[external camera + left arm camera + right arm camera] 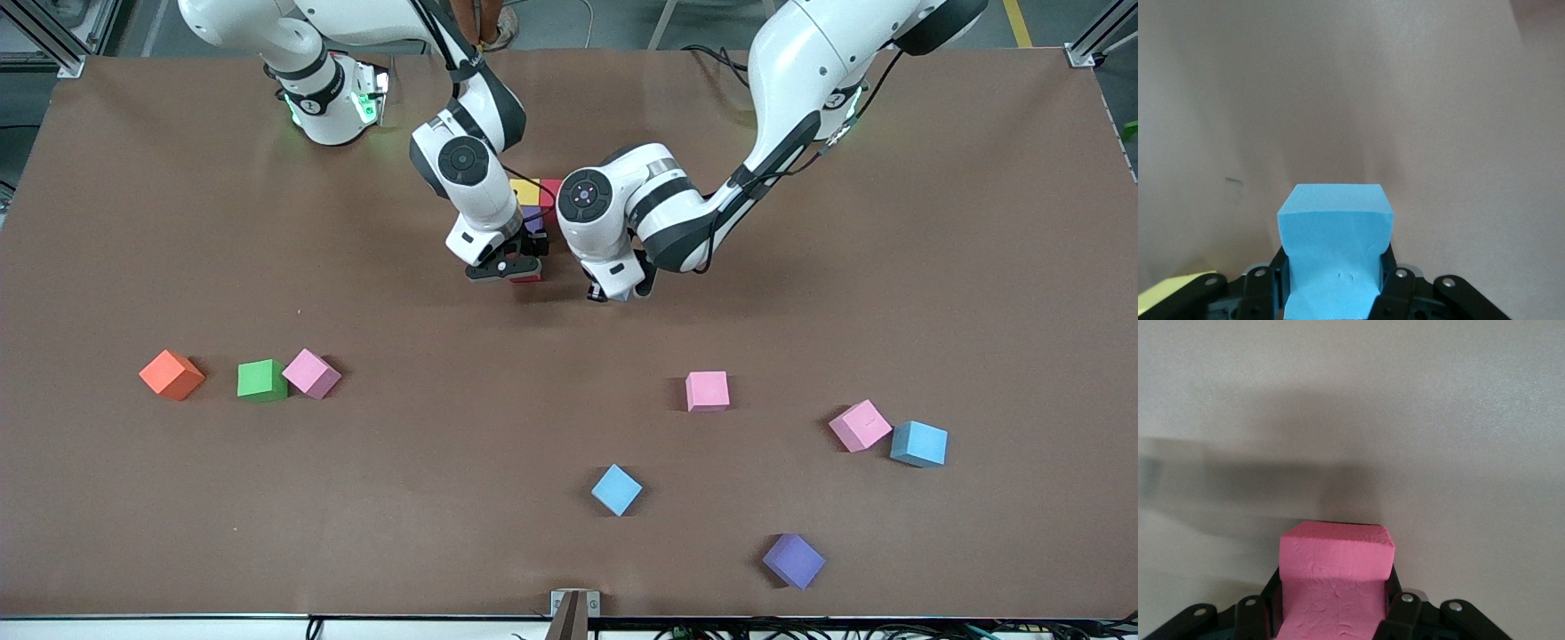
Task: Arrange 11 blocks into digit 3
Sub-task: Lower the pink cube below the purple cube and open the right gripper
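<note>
My right gripper [518, 270] [1336, 590] is shut on a red block [1336, 553], low over the table beside a small cluster of placed blocks: yellow [524, 190], red [552, 189] and purple [533, 218], mostly hidden by the arms. My left gripper [610, 291] [1336, 273] is shut on a light blue block [1335, 217], which the hand hides in the front view. A yellow block's corner [1168, 295] shows in the left wrist view. Loose blocks lie nearer the camera: green [261, 380], pink [311, 372], pink [707, 390], pink [860, 425], light blue [918, 444], light blue [616, 489], purple [793, 560].
An orange cube [172, 374] lies beside the green block toward the right arm's end of the table. The brown table [427, 498] has bare room between the cluster and the loose blocks. Both arms crowd close together over the table's middle.
</note>
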{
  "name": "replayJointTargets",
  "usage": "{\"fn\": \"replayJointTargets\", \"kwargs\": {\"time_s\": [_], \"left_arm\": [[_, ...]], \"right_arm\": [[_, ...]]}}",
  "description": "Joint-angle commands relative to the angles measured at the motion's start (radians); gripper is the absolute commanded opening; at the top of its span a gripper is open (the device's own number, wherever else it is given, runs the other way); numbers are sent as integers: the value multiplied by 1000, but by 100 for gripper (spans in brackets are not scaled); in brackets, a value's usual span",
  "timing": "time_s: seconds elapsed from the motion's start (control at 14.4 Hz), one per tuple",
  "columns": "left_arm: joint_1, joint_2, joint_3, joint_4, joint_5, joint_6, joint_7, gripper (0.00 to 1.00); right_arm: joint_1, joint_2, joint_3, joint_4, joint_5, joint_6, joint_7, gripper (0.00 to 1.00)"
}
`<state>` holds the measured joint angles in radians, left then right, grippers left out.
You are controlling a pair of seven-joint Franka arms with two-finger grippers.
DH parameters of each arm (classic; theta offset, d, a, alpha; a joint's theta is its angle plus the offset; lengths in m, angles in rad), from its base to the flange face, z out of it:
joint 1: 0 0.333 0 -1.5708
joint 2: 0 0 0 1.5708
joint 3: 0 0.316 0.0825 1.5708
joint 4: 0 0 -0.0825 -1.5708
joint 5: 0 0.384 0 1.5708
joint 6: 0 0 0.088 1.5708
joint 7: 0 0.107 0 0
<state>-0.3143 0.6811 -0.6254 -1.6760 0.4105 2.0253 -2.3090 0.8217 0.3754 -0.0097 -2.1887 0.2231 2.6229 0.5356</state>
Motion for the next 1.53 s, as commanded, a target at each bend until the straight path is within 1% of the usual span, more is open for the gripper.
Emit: {"fn": "replayJointTargets", "kwargs": {"time_s": [0.0, 0.56, 1.46], "left_arm": [[7, -40, -5, -45, 21, 7, 30, 18], [9, -40, -5, -45, 19, 7, 30, 18], [9, -40, -5, -47, 19, 7, 31, 18]], "right_arm": [[17, -13, -7, -37, 18, 35, 4, 26], [36, -15, -7, -46, 16, 40, 4, 26], [34, -15, -9, -68, 12, 42, 4, 26]]}}
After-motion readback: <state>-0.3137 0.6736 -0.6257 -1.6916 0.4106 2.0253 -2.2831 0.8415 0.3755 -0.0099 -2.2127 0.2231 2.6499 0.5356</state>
